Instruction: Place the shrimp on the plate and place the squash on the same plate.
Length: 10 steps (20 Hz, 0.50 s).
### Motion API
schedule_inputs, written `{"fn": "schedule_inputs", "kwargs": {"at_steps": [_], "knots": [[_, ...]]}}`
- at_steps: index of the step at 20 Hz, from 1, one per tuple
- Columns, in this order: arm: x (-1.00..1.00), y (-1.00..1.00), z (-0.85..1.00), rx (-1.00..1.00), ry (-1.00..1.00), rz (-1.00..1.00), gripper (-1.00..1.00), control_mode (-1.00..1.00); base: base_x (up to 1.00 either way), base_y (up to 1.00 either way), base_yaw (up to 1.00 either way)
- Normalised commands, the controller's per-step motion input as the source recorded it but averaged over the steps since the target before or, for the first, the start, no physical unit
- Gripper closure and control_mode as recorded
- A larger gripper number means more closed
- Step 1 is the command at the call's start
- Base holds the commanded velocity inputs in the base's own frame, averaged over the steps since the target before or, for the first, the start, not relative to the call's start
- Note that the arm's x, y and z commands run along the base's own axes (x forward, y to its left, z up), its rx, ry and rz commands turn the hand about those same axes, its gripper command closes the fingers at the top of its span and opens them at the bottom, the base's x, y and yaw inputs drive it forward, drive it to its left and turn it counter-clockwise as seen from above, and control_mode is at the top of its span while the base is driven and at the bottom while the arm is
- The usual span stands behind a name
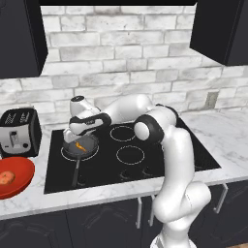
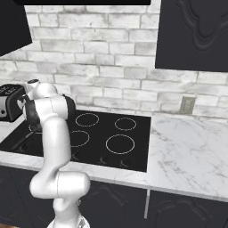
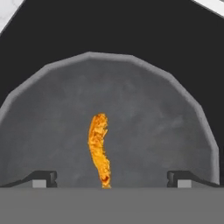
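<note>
The gripper [image 3: 111,179] hangs wide open and empty over the pan [image 3: 52,113], jaws straddling the shrimp [image 3: 99,148] near the middle of the pan floor, seemingly lined up to pinch it.

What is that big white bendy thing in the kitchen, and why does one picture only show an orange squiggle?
The white thing is a robot arm standing at a black stove. Two pictures come from cameras behind it, one on each side. The third comes from a camera on its hand, looking down into a grey pan. The orange squiggle is a shrimp lying in that pan. The two dark bits at the bottom are the robot's fingers, spread wide apart with the shrimp between them, so it holds nothing. On the counter at the left sit a toaster and a red dish with a reddish lump of food in it.
</note>
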Motion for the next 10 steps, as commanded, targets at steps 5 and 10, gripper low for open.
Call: {"fn": "schedule_inputs", "kwargs": {"at_steps": [5, 10], "knots": [[0.00, 0.01, -0.21, 0.00, 0.03, 0.00, -1.00, -1.00, 0.00, 0.00, 0.00], [0.00, 0.03, -0.27, 0.00, 0.02, -0.02, -1.00, -1.00, 0.00, 0.00, 0.00]]}}
